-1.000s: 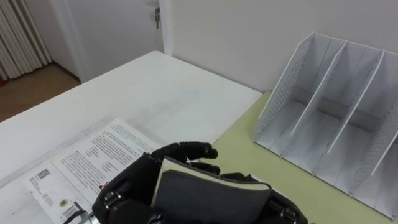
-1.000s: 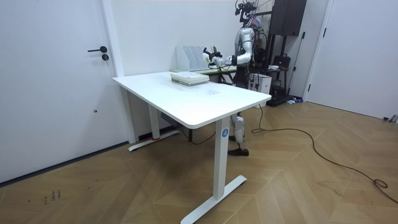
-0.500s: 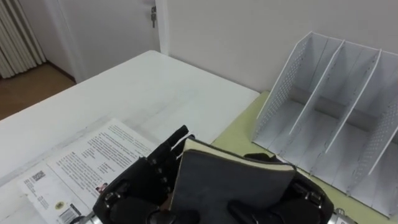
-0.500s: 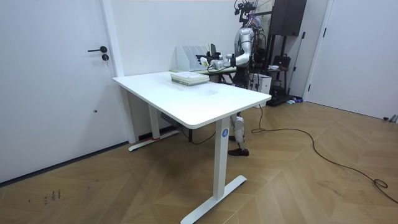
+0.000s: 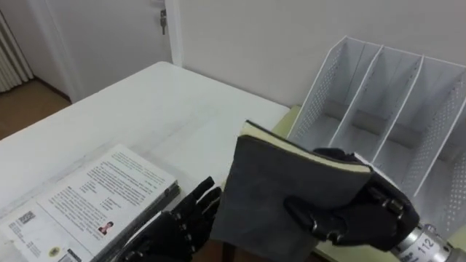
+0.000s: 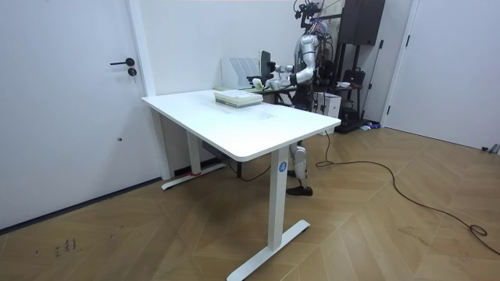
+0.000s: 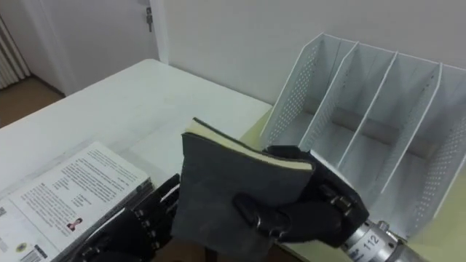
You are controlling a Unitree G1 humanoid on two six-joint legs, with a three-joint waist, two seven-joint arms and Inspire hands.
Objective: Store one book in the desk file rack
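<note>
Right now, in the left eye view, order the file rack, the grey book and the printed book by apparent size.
Largest: file rack.
Next: grey book and printed book look about alike. The grey book is held up nearer the camera, so I won't rank them.

My left hand (image 5: 171,231) and right hand (image 5: 355,212) are matte black, with fingers built of ribbed, hard-edged segments. Behind the right one sits a silver metal wrist cuff with small dark print (I leave it unread). In the room view my torso is silvery grey, my lower legs are pale, and a dark cable trails across the floor.
</note>
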